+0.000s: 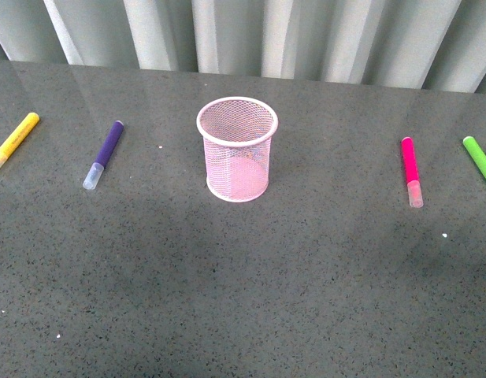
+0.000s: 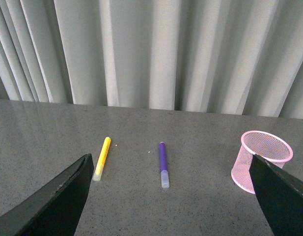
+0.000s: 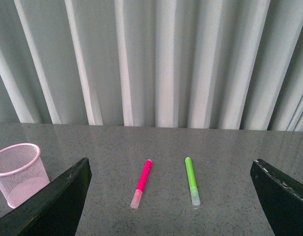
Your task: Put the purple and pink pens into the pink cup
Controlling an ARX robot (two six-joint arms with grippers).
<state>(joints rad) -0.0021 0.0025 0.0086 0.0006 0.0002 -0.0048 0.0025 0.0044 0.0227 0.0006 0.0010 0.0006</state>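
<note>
The pink mesh cup (image 1: 236, 150) stands upright and empty at the middle of the table. The purple pen (image 1: 104, 153) lies flat to its left, cap toward me. The pink pen (image 1: 411, 170) lies flat to its right, cap toward me. Neither arm shows in the front view. My left gripper (image 2: 173, 196) is open and empty, above the table, with the purple pen (image 2: 163, 164) ahead between its fingers (image 2: 53, 201) and the cup (image 2: 261, 160) by the other finger. My right gripper (image 3: 173, 196) is open and empty, with the pink pen (image 3: 142, 183) ahead; the cup (image 3: 18, 173) stands beside one finger.
A yellow marker (image 1: 14, 142) lies at the far left edge, also in the left wrist view (image 2: 102, 158). A green marker (image 1: 480, 161) lies at the far right edge, also in the right wrist view (image 3: 192, 187). Grey curtains (image 1: 258, 35) hang behind the grey table (image 1: 243, 283).
</note>
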